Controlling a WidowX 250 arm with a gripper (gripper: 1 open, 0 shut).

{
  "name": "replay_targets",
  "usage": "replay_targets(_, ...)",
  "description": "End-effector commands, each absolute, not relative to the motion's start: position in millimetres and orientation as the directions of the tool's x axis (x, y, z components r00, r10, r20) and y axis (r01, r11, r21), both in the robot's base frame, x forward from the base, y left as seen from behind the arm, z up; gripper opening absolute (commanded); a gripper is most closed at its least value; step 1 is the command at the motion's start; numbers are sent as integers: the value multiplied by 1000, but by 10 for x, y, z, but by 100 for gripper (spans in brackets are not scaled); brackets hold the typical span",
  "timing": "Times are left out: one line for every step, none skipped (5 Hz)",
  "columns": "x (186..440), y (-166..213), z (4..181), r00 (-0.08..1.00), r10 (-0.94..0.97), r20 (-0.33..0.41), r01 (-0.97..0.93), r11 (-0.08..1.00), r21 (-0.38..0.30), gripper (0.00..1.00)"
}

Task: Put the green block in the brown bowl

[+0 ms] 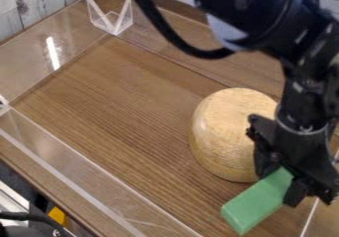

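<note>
Plainly, the gripper [294, 181] clasps the green block [260, 203] — flat, matte, bright — beside the brown bowl [228, 130].

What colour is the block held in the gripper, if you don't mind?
Plain bright green; the green block shows clearly in the camera view.

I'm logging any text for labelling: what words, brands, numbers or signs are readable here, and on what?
None: no readable text, label, number or sign on the green block, the brown bowl, the end effector, the wooden table or the clear walls.
</note>
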State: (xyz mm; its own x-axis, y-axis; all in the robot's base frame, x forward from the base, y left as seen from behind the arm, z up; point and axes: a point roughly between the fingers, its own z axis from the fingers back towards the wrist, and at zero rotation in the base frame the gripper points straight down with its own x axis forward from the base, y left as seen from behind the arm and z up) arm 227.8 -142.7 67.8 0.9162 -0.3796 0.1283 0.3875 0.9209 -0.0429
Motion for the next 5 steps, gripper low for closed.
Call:
replay_targets(2298, -1396, 1038, 905, -375, 201, 394, 917, -59, 0)
replay_targets(2120, -1350, 932, 925, -320, 204, 340, 938, -71, 0)
replay_targets(2153, -1327, 945, 940, -278, 198, 297, 952, -72, 0)
replay_targets(2187, -1303, 954, 952, -236, 192, 254, 965, -71, 0)
replay_targets(2298, -1168, 919, 957, -223, 187, 239, 969, -67, 0)
